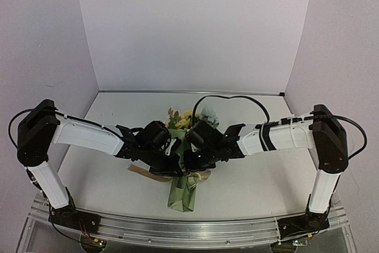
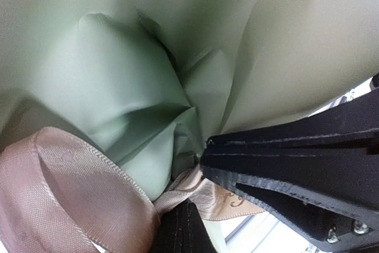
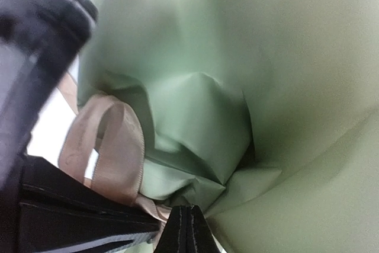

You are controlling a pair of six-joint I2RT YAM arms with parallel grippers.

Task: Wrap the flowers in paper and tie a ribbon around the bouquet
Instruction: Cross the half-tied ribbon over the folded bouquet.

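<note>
Paper (image 1: pixel 182 197) cone's tip points to six o'clock on the table (image 1: pixel 254 188). At its waist the two arms meet: left gripper (image 2: pixel 195 185) in from nine o'clock, pinched closed on the ribbon (image 2: pixel 65 194); right gripper (image 3: pixel 172 217) in from three, clamped on ribbon too. At twelve o'clock, flowers (image 1: pixel 186 118) poke out of the cone.

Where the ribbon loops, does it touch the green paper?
Touching. The left wrist view shows the ribbon lying right against the paper at its gathered folds, no gap.
</note>
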